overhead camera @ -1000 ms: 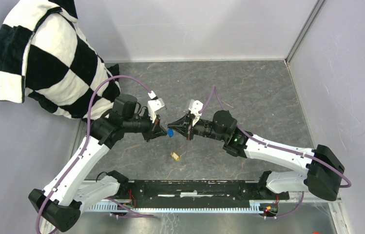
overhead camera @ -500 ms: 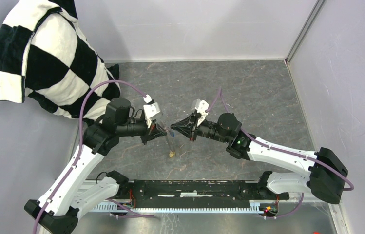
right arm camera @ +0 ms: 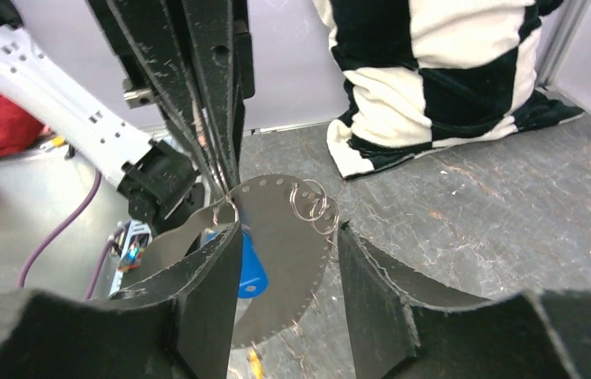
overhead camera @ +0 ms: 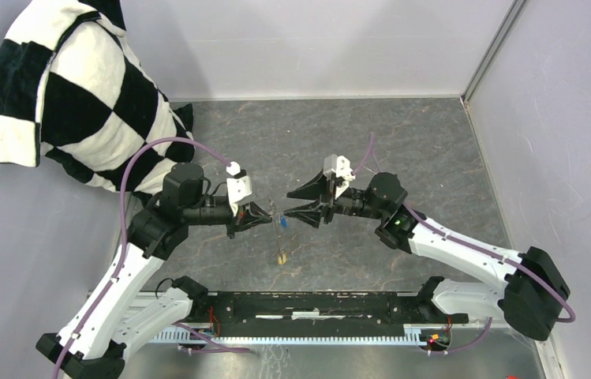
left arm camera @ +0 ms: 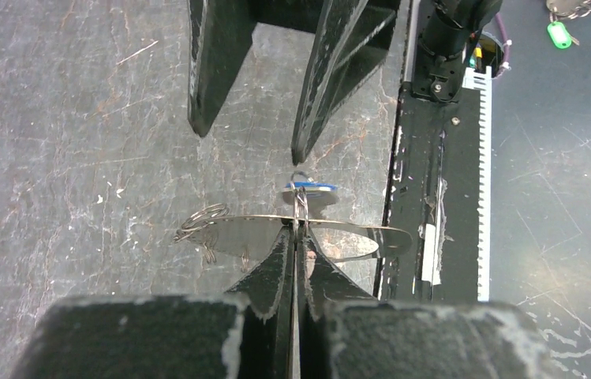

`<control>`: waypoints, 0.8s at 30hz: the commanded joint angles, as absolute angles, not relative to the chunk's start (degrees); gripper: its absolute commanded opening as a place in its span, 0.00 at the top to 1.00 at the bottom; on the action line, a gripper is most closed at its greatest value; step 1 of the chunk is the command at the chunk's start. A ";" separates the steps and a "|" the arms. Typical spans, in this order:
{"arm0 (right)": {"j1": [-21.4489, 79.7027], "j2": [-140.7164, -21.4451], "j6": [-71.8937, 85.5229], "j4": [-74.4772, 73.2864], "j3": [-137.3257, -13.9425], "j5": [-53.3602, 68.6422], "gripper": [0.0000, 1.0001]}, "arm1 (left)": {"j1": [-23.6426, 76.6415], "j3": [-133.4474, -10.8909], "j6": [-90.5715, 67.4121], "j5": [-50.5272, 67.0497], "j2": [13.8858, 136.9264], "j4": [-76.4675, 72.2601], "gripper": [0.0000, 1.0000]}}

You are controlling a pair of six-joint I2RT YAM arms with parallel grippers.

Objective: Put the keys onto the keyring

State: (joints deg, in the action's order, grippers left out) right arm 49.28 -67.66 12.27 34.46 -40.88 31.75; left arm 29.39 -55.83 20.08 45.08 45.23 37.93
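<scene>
Over on the far left, a black-and-white checkered cloth (overhead camera: 71,95) is slumped against the wall at the edge of the grey tabletop (overhead camera: 402,150). Next in, the left arm (overhead camera: 130,268) reaches toward the middle, and the left pincer (overhead camera: 268,213) is clenched tight. From its own wrist view the fingers (left arm camera: 276,268) are pressed flat together on the keyring (left arm camera: 252,233). Up close the keyring shows as a thin grey metal piece held edge-on across the fingertips. A cluster of small wire rings (left arm camera: 201,221) sits at its left end.

The blue key (overhead camera: 284,224) hangs just past the left pincer's tip, in the gap between the two pincers and clear of the tabletop. From the right wrist view its blue head (right arm camera: 248,264) dangles in front of the grey metal (right arm camera: 284,237), which has little holes along its rim. Below the blue key is the yellow key (overhead camera: 281,257), low down near the tabletop. I cannot tell whether it hangs or rests there.

Then comes the right pincer (overhead camera: 288,205), released, its jaws spread wide with nothing gripped. It points straight at the left pincer, and its tips are just beside the blue key. The right arm (overhead camera: 465,249) runs off to the lower right.
</scene>
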 commanded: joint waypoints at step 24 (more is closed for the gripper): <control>48.49 -72.73 14.83 40.32 -51.37 56.51 0.56 | 29.62 -60.29 25.40 56.25 45.52 35.82 0.98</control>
